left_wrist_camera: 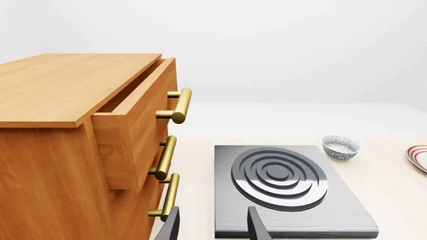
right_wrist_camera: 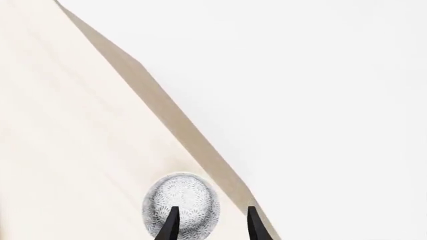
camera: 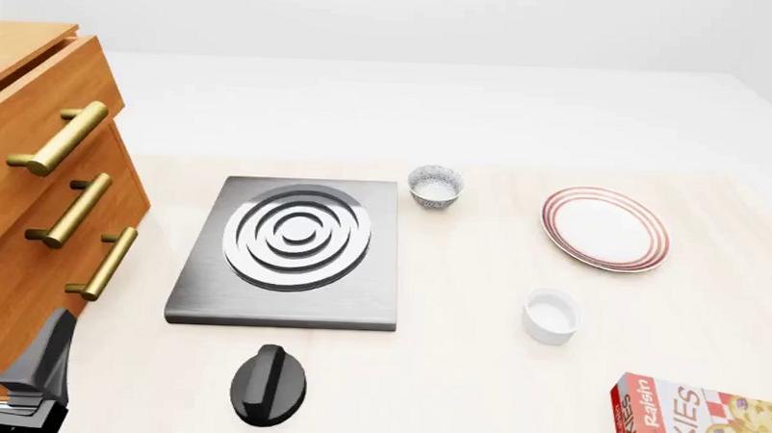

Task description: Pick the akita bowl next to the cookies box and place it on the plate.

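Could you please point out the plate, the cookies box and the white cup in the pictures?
plate (camera: 603, 227), front view, its white centre.
cookies box (camera: 706, 418), front view, its printed top face.
white cup (camera: 551, 315), front view, its inside.

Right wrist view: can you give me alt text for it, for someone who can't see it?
A speckled akita bowl sits on the pale table near its edge, seen from above. The open right gripper has one fingertip over the bowl, the other outside its rim.

Bright, even, diffuse light fills all three views, with no glare and no blur; edges stay crisp to the corners. Shadows are faint and soft: a pale one under the white cup (camera: 551, 316), a darker band along the desk (right_wrist_camera: 60, 125) edge.
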Motion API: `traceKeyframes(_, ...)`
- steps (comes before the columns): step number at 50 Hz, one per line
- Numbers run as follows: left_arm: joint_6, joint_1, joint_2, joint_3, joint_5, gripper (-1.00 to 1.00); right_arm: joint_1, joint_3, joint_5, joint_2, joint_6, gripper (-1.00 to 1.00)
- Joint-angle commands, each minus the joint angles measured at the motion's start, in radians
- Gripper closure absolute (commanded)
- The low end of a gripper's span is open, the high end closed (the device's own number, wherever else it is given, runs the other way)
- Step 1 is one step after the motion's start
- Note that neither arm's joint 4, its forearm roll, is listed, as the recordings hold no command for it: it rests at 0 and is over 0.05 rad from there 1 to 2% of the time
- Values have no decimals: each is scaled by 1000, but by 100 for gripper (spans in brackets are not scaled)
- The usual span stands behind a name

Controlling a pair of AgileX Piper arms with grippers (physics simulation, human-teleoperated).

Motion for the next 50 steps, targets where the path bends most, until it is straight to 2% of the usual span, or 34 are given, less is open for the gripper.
traceKeyframes(1,0,0,0,0,0,-100,-10,27,-13,4,-12,-100)
traceKeyframes(50,0,0,0,0,0,-100,5,94,-49,66,-23,-100)
